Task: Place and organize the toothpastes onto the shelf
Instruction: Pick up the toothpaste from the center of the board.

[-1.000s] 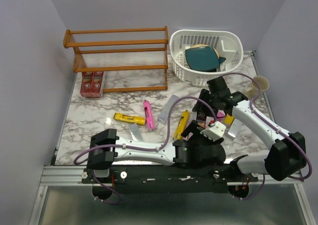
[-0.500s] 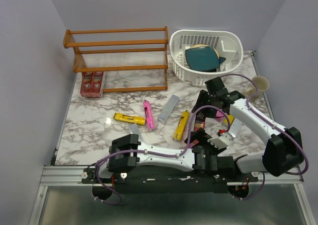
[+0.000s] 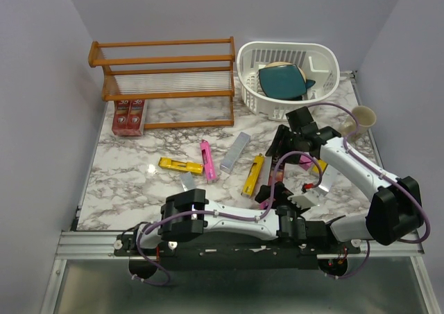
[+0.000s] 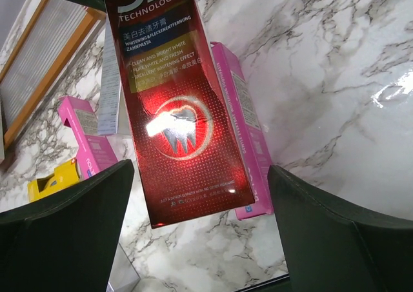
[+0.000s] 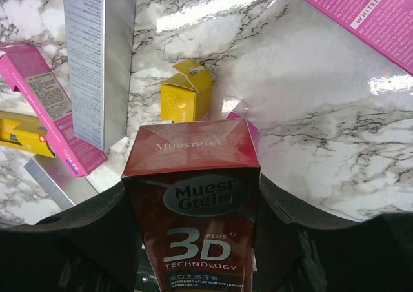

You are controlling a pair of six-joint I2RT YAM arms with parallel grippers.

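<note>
My right gripper (image 5: pixel 193 231) is shut on a red toothpaste carton (image 5: pixel 193 195) and holds it over the table's right half, top end up. The carton's lower end (image 4: pixel 184 118) hangs between the wide-open fingers (image 4: pixel 64 234) of my left gripper (image 4: pixel 200 240), which touch neither side. From above, the right gripper (image 3: pixel 288 144) is behind the left gripper (image 3: pixel 277 189). Loose toothpastes lie mid-table: yellow (image 3: pixel 180 166), pink (image 3: pixel 207 160), silver (image 3: pixel 235 152), yellow (image 3: pixel 253 175). Two red cartons (image 3: pixel 129 115) stand at the left end of the orange-brown shelf (image 3: pixel 159 71).
A white slotted basket (image 3: pixel 320 71) holding a teal item stands at the back right, with a beige cup (image 3: pixel 364 116) beside it. More cartons lie under the arms: a silver one (image 3: pixel 329 179) and a pink one (image 4: pixel 242 131). The left arm lies along the near edge.
The left arm has swung right along the near edge, bringing its open gripper down around the lower end of the red carton. The right gripper has kept its grip and barely shifted.
</note>
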